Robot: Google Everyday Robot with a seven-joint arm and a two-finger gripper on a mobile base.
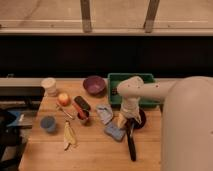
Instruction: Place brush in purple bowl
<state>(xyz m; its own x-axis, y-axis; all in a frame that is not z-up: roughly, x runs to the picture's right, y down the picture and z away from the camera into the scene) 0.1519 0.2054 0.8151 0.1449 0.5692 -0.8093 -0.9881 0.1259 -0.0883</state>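
Obs.: the claw (125,121) hangs low over the wooden table, wrist pointing down. Its jaws are spread wide with nothing clamped between them.

The brush (131,145) lies flat on the wood. Its far end sits right beneath the claw, and the handle runs off towards the near table edge. I cannot tell whether the tips touch it.

The purple bowl (94,86) stands well apart from the claw, beyond it and to the left as I face the table. It looks empty. A reddish-brown bowl (141,119) sits just behind the claw and a blue sponge (114,131) just to its left.

Judgement: the step in hand is the grasp.
- Set the jaws square across the slim handle, straddling it, tips down near the wood, then close firmly.
- A hold this near one end would let the long handle droop, so lift well clear of the sponge before crossing.
- The brush looks longer than the bowl is wide, so lower one end in and let the handle lean on the rim.

Writing: no brand, label or lettering readable anywhere.
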